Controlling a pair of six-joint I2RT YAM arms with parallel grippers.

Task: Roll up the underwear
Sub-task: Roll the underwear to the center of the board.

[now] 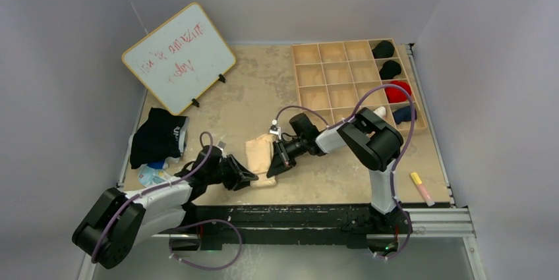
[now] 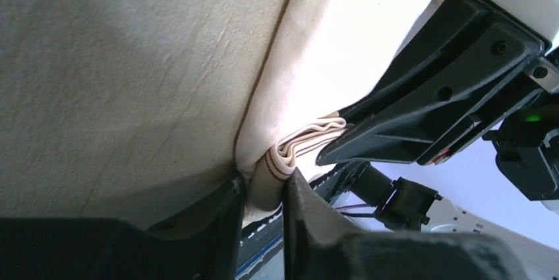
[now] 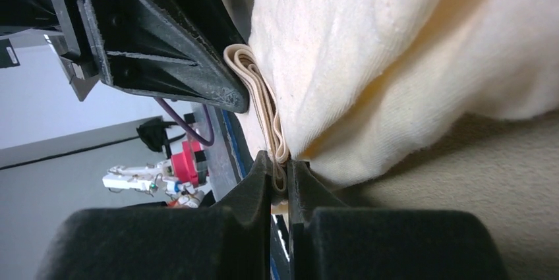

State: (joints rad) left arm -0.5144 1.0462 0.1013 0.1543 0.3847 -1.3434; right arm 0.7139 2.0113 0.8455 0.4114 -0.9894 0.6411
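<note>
Cream underwear (image 1: pixel 262 155) sits bunched by the near edge of the table (image 1: pixel 264 89), left of centre. Left gripper (image 2: pixel 265 191) is narrow, jaws nipping the folded waistband. Right gripper (image 3: pixel 280 173) comes in from the opposite side, jaws almost together, pinching that same band

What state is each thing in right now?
cream underwear, folded, not yet rolled, waistband gripped at two spots
left gripper, shut on cream underwear's waistband
right gripper, shut on the waistband
dark garment pile, heaped, unrolled
organizer tray, right column holds rolled garments
</note>
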